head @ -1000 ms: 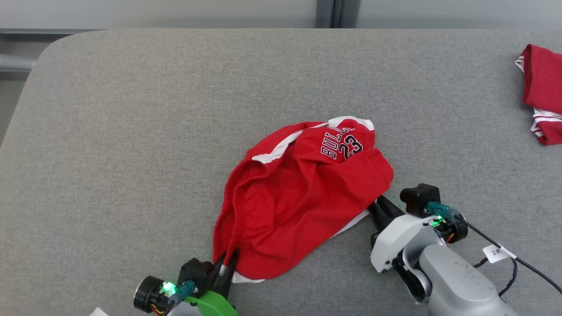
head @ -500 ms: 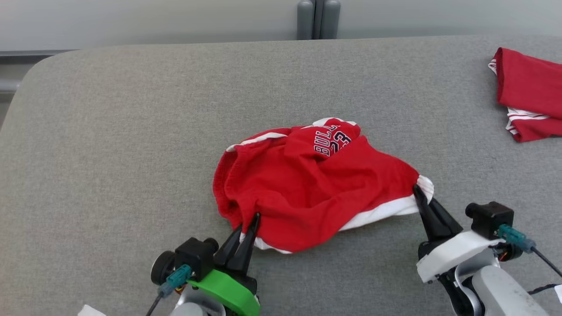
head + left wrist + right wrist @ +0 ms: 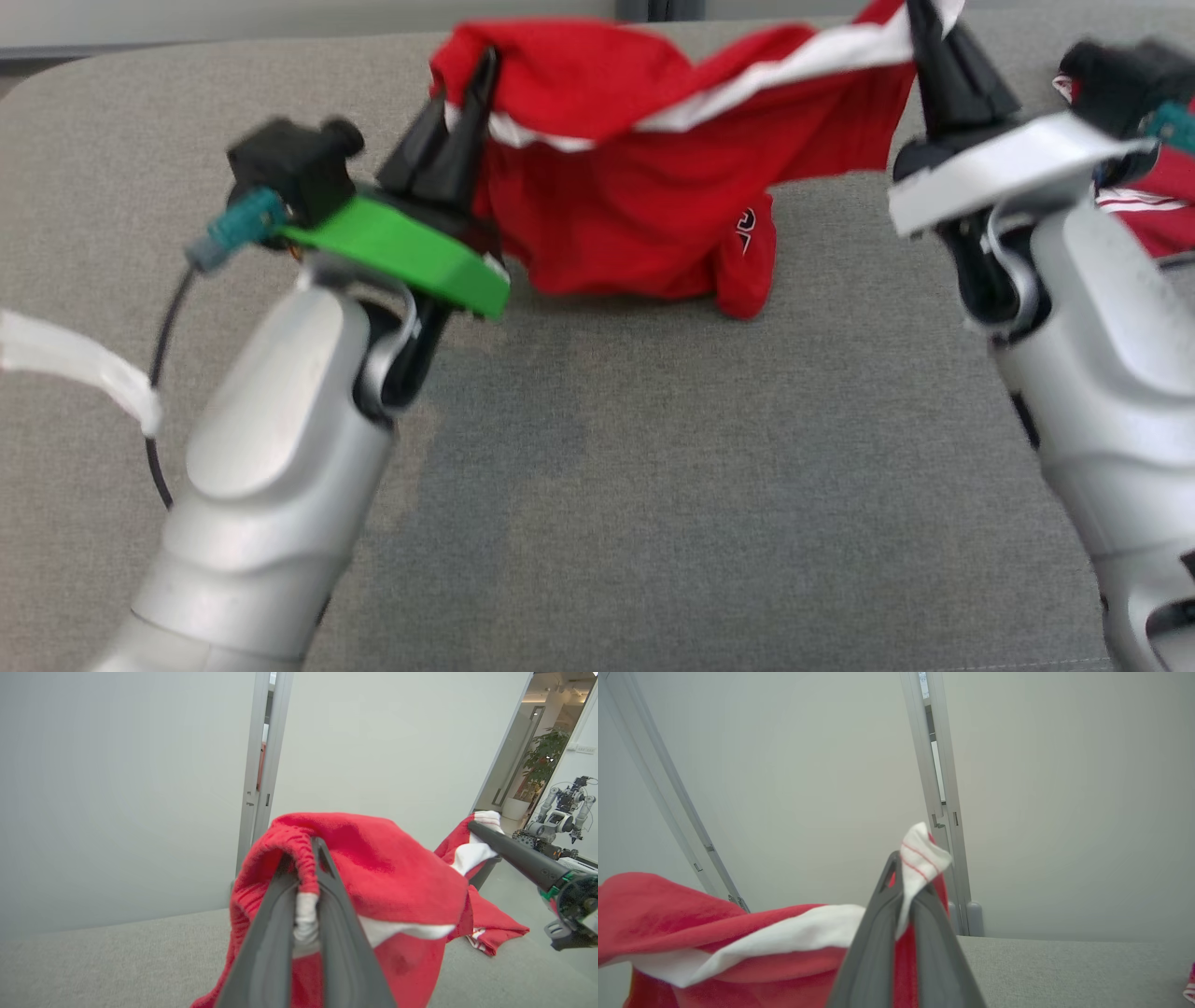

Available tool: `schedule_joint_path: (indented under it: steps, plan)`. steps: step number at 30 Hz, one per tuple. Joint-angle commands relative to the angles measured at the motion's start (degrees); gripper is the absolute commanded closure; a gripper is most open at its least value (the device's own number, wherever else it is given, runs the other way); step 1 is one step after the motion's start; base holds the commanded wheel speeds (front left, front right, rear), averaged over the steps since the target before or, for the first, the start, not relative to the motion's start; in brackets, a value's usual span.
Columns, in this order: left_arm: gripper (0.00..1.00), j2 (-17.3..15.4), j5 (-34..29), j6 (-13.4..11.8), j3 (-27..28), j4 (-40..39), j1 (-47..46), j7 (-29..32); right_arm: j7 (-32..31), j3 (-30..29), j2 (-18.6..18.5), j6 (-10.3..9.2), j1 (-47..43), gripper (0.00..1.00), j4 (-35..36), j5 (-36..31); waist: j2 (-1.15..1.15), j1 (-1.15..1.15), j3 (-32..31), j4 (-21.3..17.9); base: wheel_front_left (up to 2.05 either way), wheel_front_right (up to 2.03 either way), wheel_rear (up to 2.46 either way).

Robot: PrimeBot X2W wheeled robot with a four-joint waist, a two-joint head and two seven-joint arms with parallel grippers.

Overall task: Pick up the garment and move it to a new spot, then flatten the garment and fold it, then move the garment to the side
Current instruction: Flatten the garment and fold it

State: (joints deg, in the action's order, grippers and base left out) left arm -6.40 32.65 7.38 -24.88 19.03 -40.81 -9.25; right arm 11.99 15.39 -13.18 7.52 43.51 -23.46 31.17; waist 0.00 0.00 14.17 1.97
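Pinching the elastic edge, the left pincer point(image 3: 484, 65) holds up one end of the red cotton garment with white trim point(image 3: 607, 205), which sags above the grey fabric counter point(image 3: 597, 467), lowest fold seemingly brushing it; the right pincer point(image 3: 922, 21) grips a white-striped corner, probably so it spreads while carried.

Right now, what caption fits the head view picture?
Left gripper and right gripper hold red garment up over the grey table.
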Motion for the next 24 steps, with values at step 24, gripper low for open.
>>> schedule_joint_path:
  steps: [24]
  plan:
    - [1.0,3.34,12.9,0.14,-5.97,27.77,-47.11,-5.47,2.42,2.23,1.05,-0.05,45.57,1.0,-28.61,8.92,0.0,0.0,16.82,-0.05,0.0,0.0,0.0]
